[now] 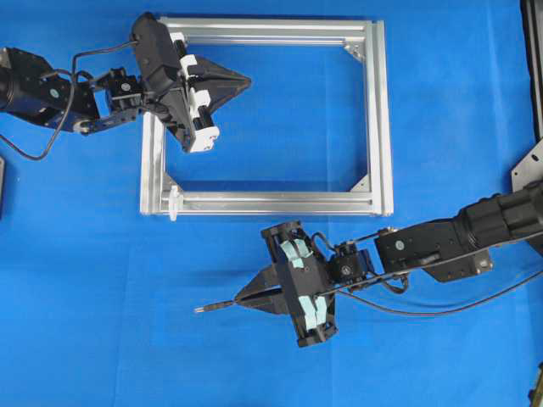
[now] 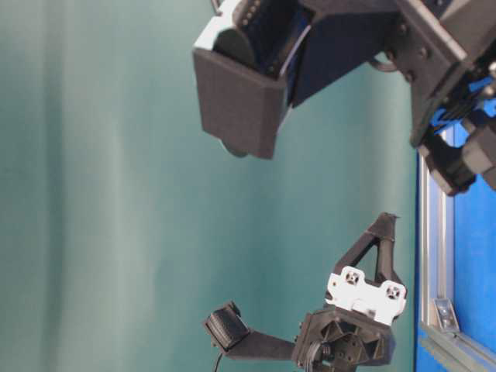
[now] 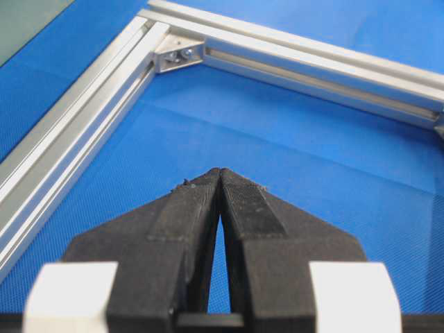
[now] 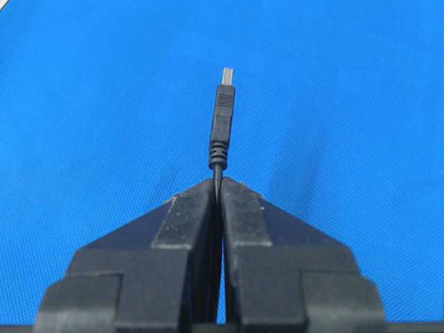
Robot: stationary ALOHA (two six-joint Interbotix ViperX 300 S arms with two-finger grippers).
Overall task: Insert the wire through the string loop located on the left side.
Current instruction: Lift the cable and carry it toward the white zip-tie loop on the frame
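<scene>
The wire's slim black plug (image 1: 212,308) with its silvery tip sticks out leftward from my right gripper (image 1: 239,297), which is shut on the wire just behind the plug. In the right wrist view the plug (image 4: 223,114) points straight ahead past the fingertips of the right gripper (image 4: 219,182) over bare blue cloth. The small white string loop (image 1: 174,202) stands on the lower-left corner of the silver frame (image 1: 377,110), up and to the left of the plug. My left gripper (image 1: 246,82) is shut and empty, hovering inside the frame's upper left; in its wrist view the left gripper (image 3: 220,171) holds nothing.
The rest of the wire (image 1: 441,305) trails right under the right arm. A corner bracket (image 3: 177,55) sits ahead of the left gripper. From table level, the frame's bar (image 2: 434,256) shows at the right edge. A metal bracket (image 1: 528,170) lies at the far right.
</scene>
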